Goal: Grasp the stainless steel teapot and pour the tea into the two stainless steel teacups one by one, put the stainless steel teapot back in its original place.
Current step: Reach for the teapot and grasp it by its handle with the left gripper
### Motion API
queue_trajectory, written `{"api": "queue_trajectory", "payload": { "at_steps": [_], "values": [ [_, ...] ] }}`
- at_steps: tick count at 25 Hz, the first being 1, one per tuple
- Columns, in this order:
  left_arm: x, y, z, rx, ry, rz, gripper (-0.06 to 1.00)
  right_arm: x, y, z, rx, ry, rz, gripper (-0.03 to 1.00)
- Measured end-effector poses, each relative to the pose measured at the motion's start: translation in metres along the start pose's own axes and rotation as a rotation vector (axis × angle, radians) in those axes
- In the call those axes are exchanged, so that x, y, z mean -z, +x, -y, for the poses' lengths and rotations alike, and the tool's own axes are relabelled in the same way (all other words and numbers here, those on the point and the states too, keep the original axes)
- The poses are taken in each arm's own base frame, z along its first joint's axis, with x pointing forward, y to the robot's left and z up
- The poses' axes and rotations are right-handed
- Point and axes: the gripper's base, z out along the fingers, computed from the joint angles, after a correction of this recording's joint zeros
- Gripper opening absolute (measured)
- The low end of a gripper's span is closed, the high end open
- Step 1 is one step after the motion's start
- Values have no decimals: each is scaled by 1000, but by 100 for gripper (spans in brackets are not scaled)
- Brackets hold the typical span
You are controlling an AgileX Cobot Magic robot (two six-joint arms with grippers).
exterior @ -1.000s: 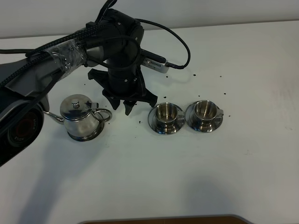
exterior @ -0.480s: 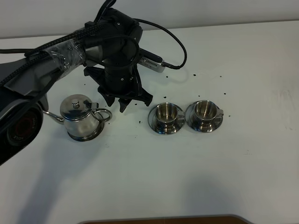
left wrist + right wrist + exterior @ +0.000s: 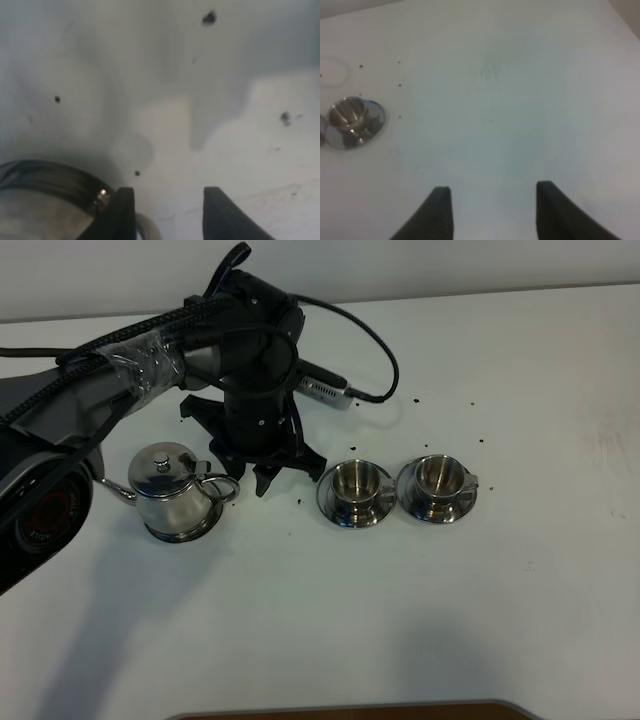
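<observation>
White tabletop (image 3: 400, 620), dark specks (image 3: 416, 399) scattered. Far left sits the stainless steel teapot (image 3: 178, 495), upright. Just beside its handle hangs the left gripper (image 3: 262, 478), jaws apart, gripping nothing. Then first teacup (image 3: 352, 488), second teacup (image 3: 437, 484), each on a saucer. Right gripper (image 3: 492, 215) hovers with jaws apart too.

Table: white matte top (image 3: 450, 590), filling almost all of every view.
Wall: pale grey band (image 3: 450, 265) beyond the table's far edge.
Specks: small dark crumbs (image 3: 417, 400) scattered over the far middle of the table; a few more show in the left wrist view.
Marks: faint grey scribble (image 3: 490, 75) and a pale ring outline (image 3: 331, 72) on the top (both barely legible).
Near edge: brown strip (image 3: 350, 710) along the table's near side (floor or rim, cannot tell).
Light: soft and even; a broad blurred shadow (image 3: 130, 630) lies over the near left of the table.
</observation>
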Motion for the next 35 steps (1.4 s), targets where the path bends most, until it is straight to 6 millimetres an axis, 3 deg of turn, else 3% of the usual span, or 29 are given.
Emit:
{"api": "queue_trajectory", "payload": {
  "at_steps": [17,26,35],
  "values": [
    [-1,2,14,-66,78,-12,37,0,0,0,0,0,0,39],
    [-2,2,6,-62,20,-10,37,0,0,0,0,0,0,39],
    [-3,8,7,-55,79,-30,37,0,0,0,0,0,0,39]
  ]
}}
